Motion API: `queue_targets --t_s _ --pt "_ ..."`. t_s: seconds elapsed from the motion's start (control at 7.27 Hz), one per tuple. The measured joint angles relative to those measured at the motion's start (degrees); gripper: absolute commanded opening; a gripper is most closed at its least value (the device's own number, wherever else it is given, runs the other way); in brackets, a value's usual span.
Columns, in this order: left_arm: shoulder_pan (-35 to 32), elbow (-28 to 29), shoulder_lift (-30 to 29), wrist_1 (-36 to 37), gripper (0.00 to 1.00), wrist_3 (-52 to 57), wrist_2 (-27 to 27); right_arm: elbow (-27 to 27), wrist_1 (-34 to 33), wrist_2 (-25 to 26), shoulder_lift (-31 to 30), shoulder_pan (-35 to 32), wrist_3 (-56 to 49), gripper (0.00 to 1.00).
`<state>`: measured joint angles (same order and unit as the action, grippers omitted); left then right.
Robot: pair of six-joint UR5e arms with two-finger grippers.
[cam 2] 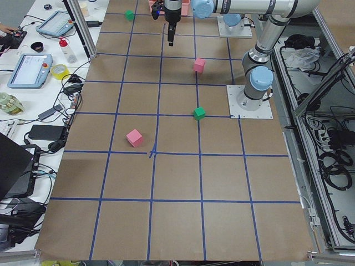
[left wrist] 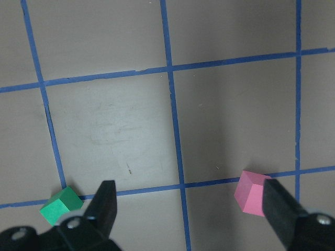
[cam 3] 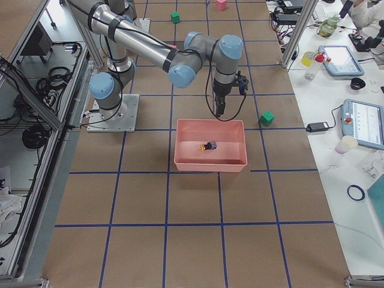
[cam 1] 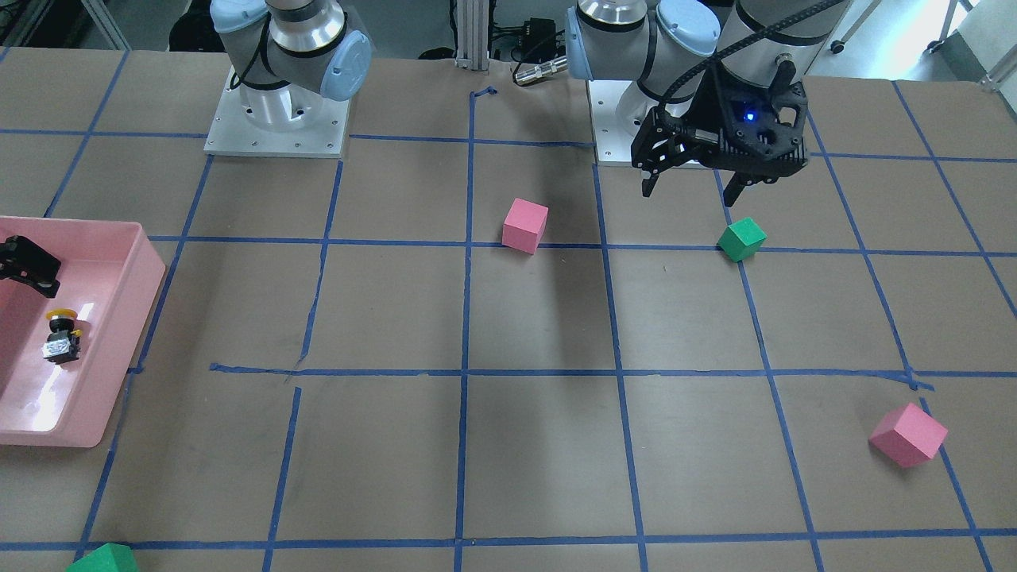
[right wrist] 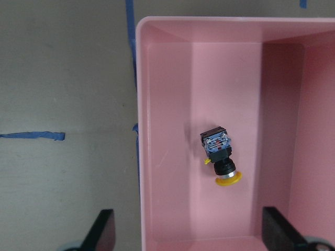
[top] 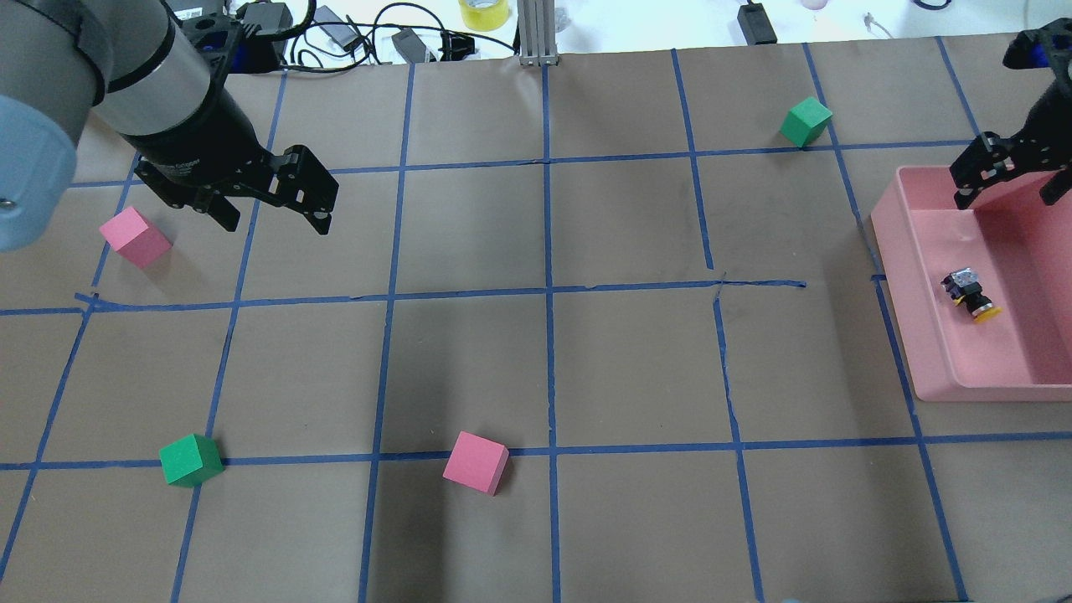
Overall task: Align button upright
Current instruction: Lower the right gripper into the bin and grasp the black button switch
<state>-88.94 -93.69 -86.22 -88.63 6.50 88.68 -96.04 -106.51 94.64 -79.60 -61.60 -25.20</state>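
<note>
- Task item: the button [right wrist: 220, 157] lies on its side on the floor of the pink tray [top: 889, 251], clear of every wall. Its yellow cap points one way and its silvery base the other, so it is not yet upright.
- Right end effector [top: 1003, 194]: it hangs above the tray with its jaws spread wide and nothing between them. The wrist view frames the button between the two fingers [right wrist: 102, 230]. I judge this to be a staging pose for a descent onto the black body.
- Left end effector [cam 1: 690, 193]: also spread and empty. It hovers over the bare desk [cam 1: 540, 461] near a green cube [cam 1: 741, 238], well apart from the tray. This is probably to keep the working side unobstructed.
- Risk, as a judgement: the round cap may roll when nudged.
</note>
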Motion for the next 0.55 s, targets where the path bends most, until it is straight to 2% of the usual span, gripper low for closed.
queue_targets --t_s 0.55 --pt "0.0 0.0 0.0 0.2 1.0 0.0 0.0 -5.2 -9.3 -0.1 4.6 3.4 -1.1 1.0"
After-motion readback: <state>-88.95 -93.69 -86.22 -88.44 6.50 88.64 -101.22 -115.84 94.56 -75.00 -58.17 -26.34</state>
